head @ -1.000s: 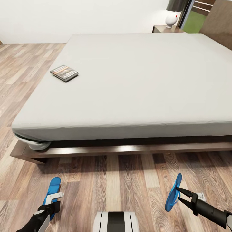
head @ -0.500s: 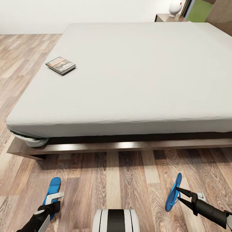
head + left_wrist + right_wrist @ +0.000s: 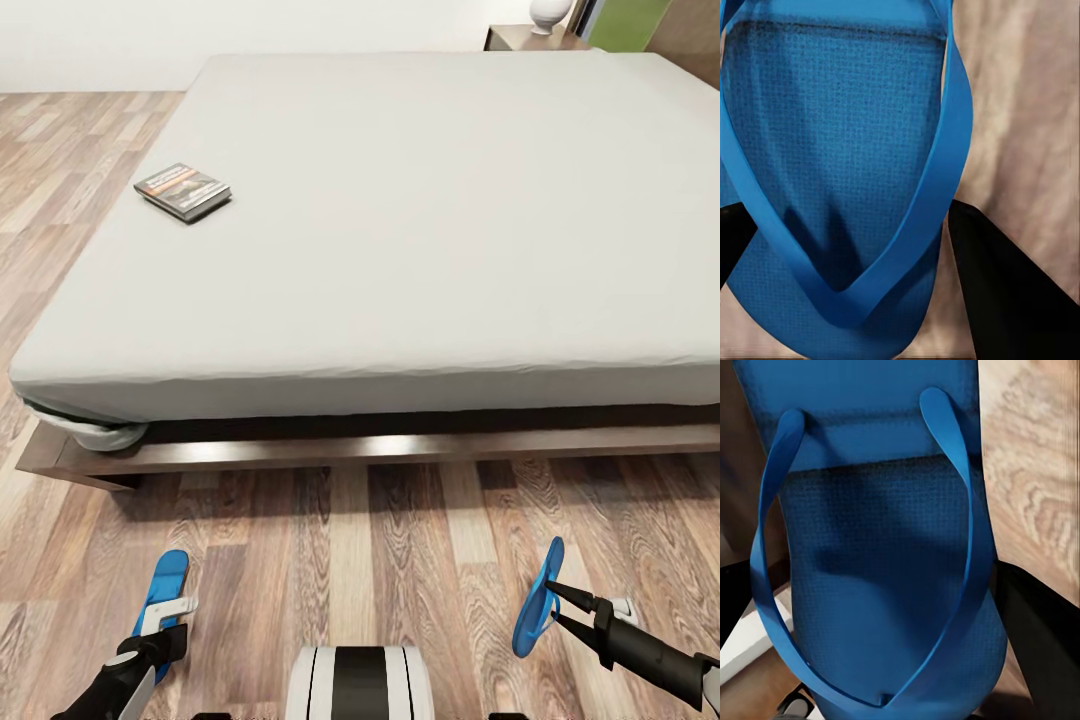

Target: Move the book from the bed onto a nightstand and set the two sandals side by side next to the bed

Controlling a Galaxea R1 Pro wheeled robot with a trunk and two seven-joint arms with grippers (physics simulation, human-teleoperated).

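Observation:
The book (image 3: 183, 190) lies flat on the left part of the bed's pale mattress (image 3: 420, 220). My left gripper (image 3: 165, 612) is low at the front left, shut on one blue sandal (image 3: 166, 583) that points toward the bed; in the left wrist view that sandal (image 3: 832, 150) sits between the dark fingers (image 3: 1001, 292). At the front right my right gripper (image 3: 556, 606) is shut on the other sandal (image 3: 538, 597), which stands tilted on its edge above the floor. The right wrist view shows its sole and straps (image 3: 877, 570). A nightstand (image 3: 525, 38) stands beyond the bed's far right corner.
Wood-plank floor (image 3: 400, 540) runs between me and the bed's dark frame (image 3: 400, 450). A white lamp base (image 3: 549, 12) sits on the nightstand. Crumpled sheet bulges at the bed's near left corner (image 3: 100, 432). My own base (image 3: 360, 685) is at the bottom centre.
The whole view has shifted: bed and book now sit slightly higher and the lamp is mostly cut off. That is camera motion. Both grippers and their sandals hold the same pose.

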